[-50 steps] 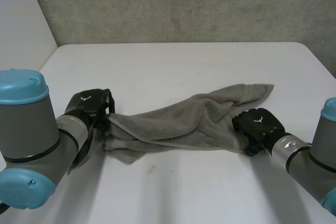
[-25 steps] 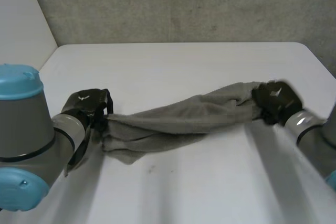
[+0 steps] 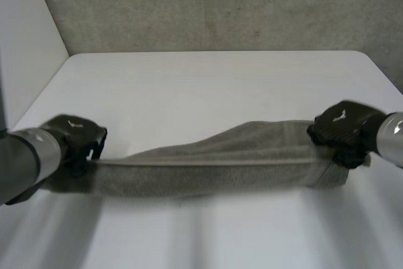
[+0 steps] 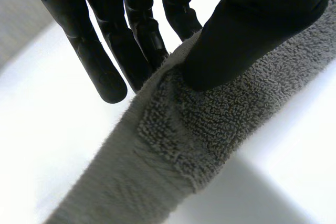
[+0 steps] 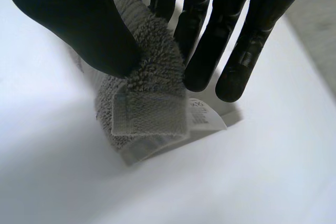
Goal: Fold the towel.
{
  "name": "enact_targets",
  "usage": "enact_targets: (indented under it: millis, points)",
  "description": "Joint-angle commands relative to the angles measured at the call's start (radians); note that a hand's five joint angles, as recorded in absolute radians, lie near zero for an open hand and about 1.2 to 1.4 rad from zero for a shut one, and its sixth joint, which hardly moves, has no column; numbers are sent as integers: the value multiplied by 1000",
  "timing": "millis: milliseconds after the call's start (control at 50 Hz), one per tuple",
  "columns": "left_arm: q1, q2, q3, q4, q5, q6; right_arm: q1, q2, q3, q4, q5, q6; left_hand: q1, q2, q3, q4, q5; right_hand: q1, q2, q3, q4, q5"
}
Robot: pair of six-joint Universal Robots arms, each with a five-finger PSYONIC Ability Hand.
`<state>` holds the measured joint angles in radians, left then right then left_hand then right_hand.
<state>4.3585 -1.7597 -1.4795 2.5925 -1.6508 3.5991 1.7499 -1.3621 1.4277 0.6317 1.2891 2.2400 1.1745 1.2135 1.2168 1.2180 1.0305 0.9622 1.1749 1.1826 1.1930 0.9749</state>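
**Towel drawn out, folding only partly done.** The grey towel (image 3: 214, 162) is held stretched btwn two robot hands at the front of the white table (image 3: 208, 80), as a long narrow band running side to side. Whether its lower edge touches the top cannot be told.

One end is pinched by the left hand (image 3: 75, 140). In the left wrist view the thumb (image 4: 247, 30) is pressed onto the pile against straight fingers (image 4: 142, 35) behind it. The other end is gripped the same way by the right hand (image 3: 343, 131), w/ thumb on one face and fingers (image 5: 205, 61) on the other. A hem and a white care label (image 5: 206, 115) are seen just below that grip.

Progress is judged as early to mid. The cloth looks gathered or doubled lengthwise, w/ a long edge showing along the band, but how well the layers are aligned cannot be made out. No finished fold is laid down.

Prob. left to do: band to be set flat, one end carried over to the other, edges squared, both pinches let go.
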Motion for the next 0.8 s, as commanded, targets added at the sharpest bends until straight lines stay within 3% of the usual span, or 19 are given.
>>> enact_targets:
  millis: [20, 140, 200, 220, 240, 260, 300, 340, 440, 600, 740, 800]
  points:
    - [15, -216, 79, 55, -3, 3, 51, 216, -113, -52, 28, 25, 222, 183, 179, 178, 191, 434, 221, 214, 203, 247]
    - [18, -323, 281, 262, -3, -5, 122, 333, -380, -262, 154, 176, 222, 183, 179, 178, 191, 434, 221, 214, 203, 247]
    - [9, -336, 396, 632, 0, -20, 125, 324, -547, -580, 243, 283, 222, 183, 179, 178, 191, 434, 221, 214, 203, 247]
    - [9, -336, 397, 633, 0, -20, 125, 324, -547, -581, 243, 283, 222, 183, 179, 178, 191, 434, 221, 214, 203, 247]
    - [10, -327, 395, 817, 17, -32, 123, 296, -550, -713, 255, 324, 222, 183, 179, 178, 191, 434, 221, 214, 203, 247]
    - [10, -327, 395, 819, 17, -33, 123, 296, -550, -715, 256, 325, 222, 183, 179, 178, 191, 434, 221, 214, 203, 247]
    - [9, -282, 371, 1105, 66, -77, 122, 215, -505, -945, 272, 374, 222, 183, 179, 178, 191, 434, 221, 214, 203, 247]
    - [9, -244, 346, 1161, 80, -100, 122, 186, -474, -984, 271, 372, 222, 183, 179, 178, 191, 434, 221, 214, 203, 247]
    - [13, -201, 304, 1109, 85, -160, 123, 164, -431, -908, 254, 365, 222, 183, 179, 178, 191, 434, 221, 214, 203, 247]
    - [30, -221, 211, 893, 86, -186, 123, 167, -280, -784, 130, 357, 222, 183, 179, 178, 191, 434, 221, 214, 203, 247]
    - [43, -343, 67, 850, 77, -177, 123, 283, -130, -715, 108, 281, 213, 174, 171, 170, 183, 434, 221, 214, 203, 247]
    - [52, -412, 38, 835, 77, -172, 122, 339, -83, -673, 111, 253, 38, -1, -4, -5, 8, 434, 221, 214, 203, 247]
